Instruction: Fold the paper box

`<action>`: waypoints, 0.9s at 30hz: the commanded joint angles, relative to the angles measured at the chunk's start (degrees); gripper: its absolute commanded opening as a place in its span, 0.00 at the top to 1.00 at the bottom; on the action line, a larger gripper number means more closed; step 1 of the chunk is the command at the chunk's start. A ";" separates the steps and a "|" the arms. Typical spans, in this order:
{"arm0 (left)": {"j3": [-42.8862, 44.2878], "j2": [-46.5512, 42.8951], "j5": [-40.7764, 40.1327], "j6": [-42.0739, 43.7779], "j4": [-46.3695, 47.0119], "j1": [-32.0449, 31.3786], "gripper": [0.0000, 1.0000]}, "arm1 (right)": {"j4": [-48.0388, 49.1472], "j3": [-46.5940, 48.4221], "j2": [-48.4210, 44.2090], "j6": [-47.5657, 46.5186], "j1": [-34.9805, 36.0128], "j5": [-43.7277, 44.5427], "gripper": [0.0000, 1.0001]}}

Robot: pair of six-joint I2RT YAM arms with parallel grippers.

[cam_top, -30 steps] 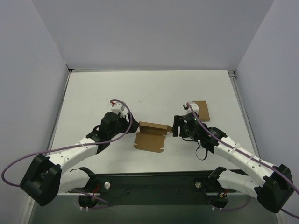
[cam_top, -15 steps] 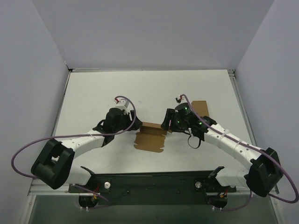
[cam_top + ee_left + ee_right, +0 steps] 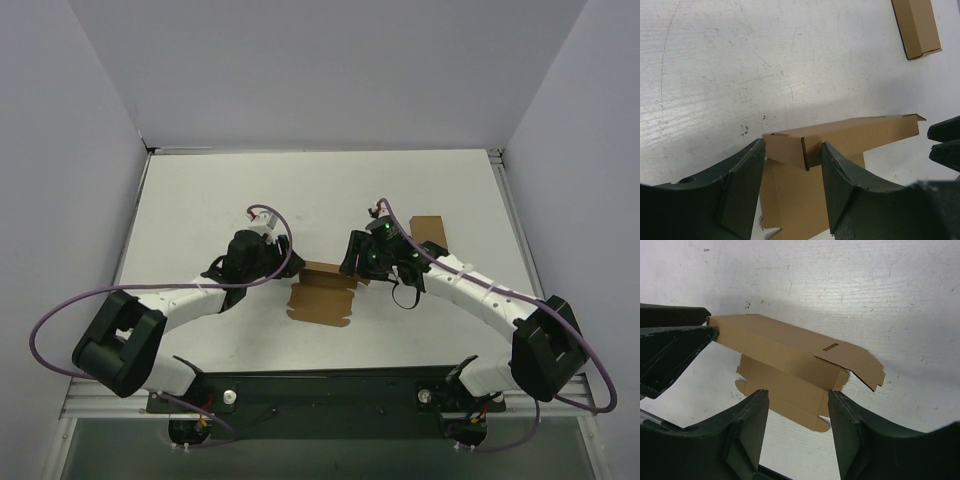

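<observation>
The left pincer [image 3: 791, 147] and right pincer [image 3: 797, 395] stood open at the paper box [image 3: 775, 347] ends; closing evenly along creases seemed wise.

I see a white table [image 3: 200, 200], its top scratched and a little scuffed. Plain pale lilac walls [image 3: 320, 70] close it on three sides. A black plate [image 3: 330, 388] lies along the near edge. The light is soft and even.
</observation>
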 commanded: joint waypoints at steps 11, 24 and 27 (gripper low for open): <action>0.15 0.64 2.14 -1.06 4.86 0.49 0.45 | 2.01 2.85 4.13 -1.88 -1.17 -0.37 0.50; -1.00 0.81 3.63 -0.98 6.61 0.57 0.49 | 5.18 2.15 6.25 -2.41 -2.75 -2.74 0.55; -1.61 0.64 3.72 -0.98 6.96 0.57 0.49 | 5.26 1.80 6.68 -2.15 -3.02 -2.74 0.57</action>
